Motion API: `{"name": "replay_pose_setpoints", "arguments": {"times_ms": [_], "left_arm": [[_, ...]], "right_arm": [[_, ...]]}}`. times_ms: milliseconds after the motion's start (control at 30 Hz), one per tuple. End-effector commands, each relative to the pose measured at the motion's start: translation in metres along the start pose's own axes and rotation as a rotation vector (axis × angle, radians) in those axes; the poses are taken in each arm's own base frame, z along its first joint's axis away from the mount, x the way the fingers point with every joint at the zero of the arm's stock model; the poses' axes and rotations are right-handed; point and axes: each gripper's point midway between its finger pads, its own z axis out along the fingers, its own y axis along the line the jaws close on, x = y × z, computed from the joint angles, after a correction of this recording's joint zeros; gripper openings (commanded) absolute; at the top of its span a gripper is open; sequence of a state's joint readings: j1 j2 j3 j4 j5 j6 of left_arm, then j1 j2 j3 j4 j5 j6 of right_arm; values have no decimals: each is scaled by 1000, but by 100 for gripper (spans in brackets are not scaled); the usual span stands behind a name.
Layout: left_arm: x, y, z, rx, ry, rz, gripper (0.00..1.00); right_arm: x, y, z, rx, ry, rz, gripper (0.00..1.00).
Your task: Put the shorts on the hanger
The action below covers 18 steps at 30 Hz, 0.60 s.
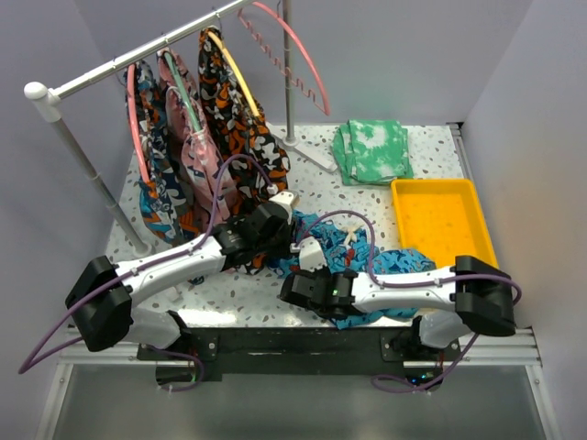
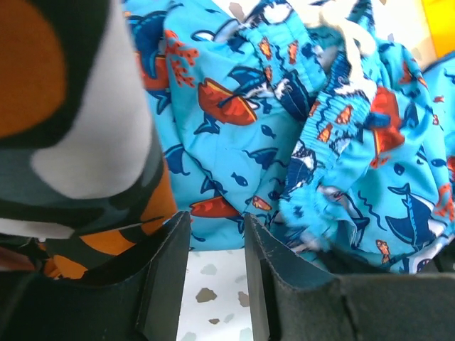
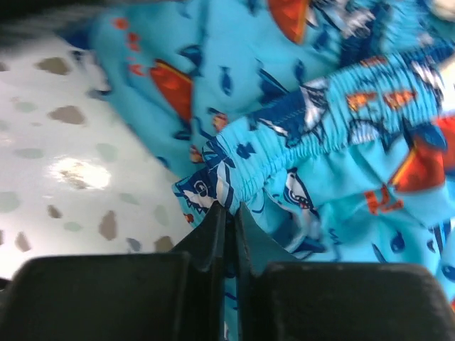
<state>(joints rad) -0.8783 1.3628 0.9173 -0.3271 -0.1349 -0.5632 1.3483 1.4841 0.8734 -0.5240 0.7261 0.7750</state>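
- Speckled white table top (image 1: 431,151), grey walls all round, clothes rail (image 1: 138,57) across the far left.
- Task's bright turquoise-blue shark-and-fish print fabric shorts (image 1: 385,261) lie crumpled on the table at near centre, between the two arms. White drawstring (image 2: 352,32) is loose on top of the pile.
- Thin coral-pink plastic hanger (image 1: 298,50) hangs at the far end of the rail, well apart from the shorts. Nothing is on it, so the task looks barely begun to me.
- Risk: the right grip is only on an edge fold by the elastic waistband. My guess is it slips out on lifting, or only one layer comes up.
- Risk: the left arm sits just beside the hung orange-black patterned shorts (image 1: 240,119), which fill the left of its wrist view. Swinging it could snag them or knock the rail.
- Risk: the loose drawstring could catch on a finger.
- Right gripper (image 3: 229,217): jaws almost fully closed, pinching a thin fold of the blue shorts at the fingertips.
- Left gripper (image 2: 217,238): jaws apart by a narrow gap with bare table showing through it, holding nothing. The shorts' fabric is just beyond the tips. I can't tell if it touches.
- Yellow plastic tray (image 1: 440,220) and folded green-white tie-dye cloth (image 1: 376,151) sit far right, not involved.
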Motion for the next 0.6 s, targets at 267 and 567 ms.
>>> {"name": "replay_pose_setpoints", "arguments": {"times_ms": [267,567], "left_arm": [[-39,-71,-5,115,-75,95,56],[-80,-66,40,-162,-124,212,56]], "right_arm": [[39,-104,-44,-25,-125,532,0],[56,-111,-42,-80,-127,637,0]]}}
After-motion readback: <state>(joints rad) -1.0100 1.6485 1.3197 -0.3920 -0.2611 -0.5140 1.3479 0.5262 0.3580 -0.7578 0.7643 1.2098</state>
